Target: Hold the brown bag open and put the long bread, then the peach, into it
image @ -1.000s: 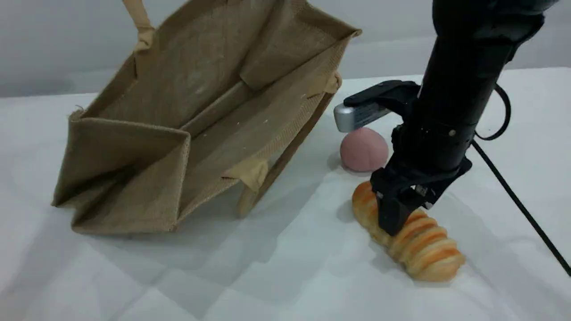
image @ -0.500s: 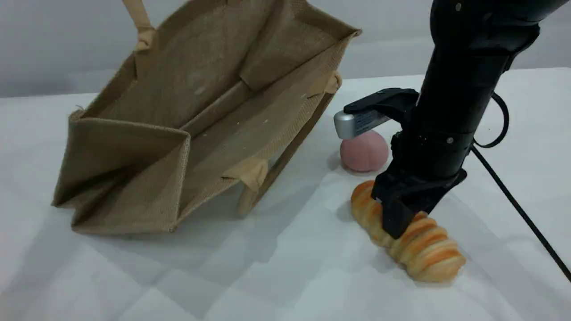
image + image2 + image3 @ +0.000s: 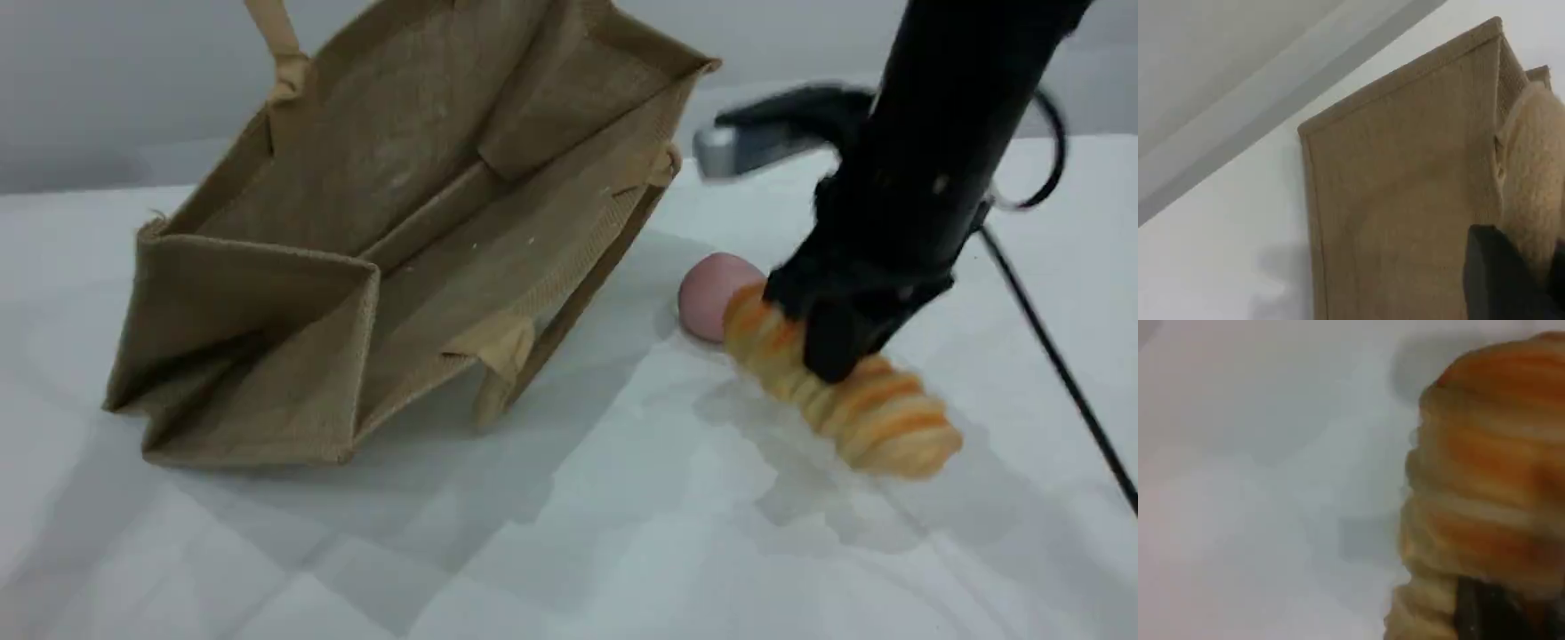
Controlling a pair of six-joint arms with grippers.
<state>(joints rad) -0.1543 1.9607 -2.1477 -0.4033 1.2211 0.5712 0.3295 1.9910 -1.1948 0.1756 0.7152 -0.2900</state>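
Note:
The brown bag lies tipped on the white table, its mouth wide open toward the camera. One beige handle rises taut out of the top edge. In the left wrist view my left gripper is shut on that handle, above the bag's side. My right gripper is shut across the middle of the long bread, which hangs tilted above the table, right of the bag. The ribbed loaf fills the right part of the right wrist view. Behind the bread's left end the pink peach rests on the table.
A black cable runs from the right arm down to the right edge. The arm's silver camera sticks out toward the bag's upper right corner. Bare white tablecloth spreads across the front.
My right gripper closed on the long bread and lifted it off the table, up and slightly right. The bag and peach stayed where they were.

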